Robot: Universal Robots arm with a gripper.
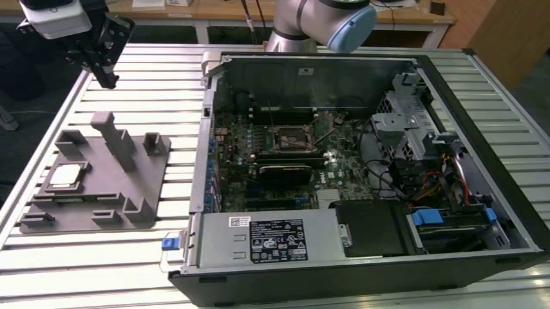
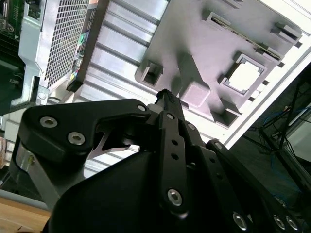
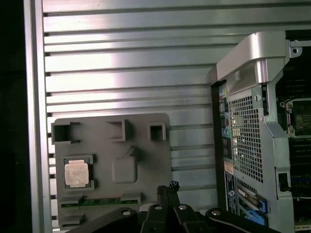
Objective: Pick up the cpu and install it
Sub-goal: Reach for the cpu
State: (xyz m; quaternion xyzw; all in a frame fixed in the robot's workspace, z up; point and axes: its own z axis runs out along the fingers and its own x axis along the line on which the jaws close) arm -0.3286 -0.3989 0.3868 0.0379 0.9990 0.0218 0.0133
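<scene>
The cpu (image 1: 67,175) is a small silver square lying flat in a recess of the grey plastic tray (image 1: 90,209), at the exterior view's left. Both wrist views show the cpu (image 2: 244,76) (image 3: 77,173) from above in its tray pocket. My gripper (image 1: 108,78) hangs high over the slatted table, beyond the tray's far end and well apart from the chip. Its fingers are shut with nothing between them, and the tips (image 3: 167,187) (image 2: 163,94) meet in both wrist views. The black framed motherboard socket (image 1: 292,136) sits inside the open computer case.
The open computer case (image 1: 361,270) takes up the exterior view's middle and right, with cables, drive bays and a power supply inside. Upright posts (image 1: 116,141) rise from the tray. The table's edge (image 1: 17,212) runs just beside the tray.
</scene>
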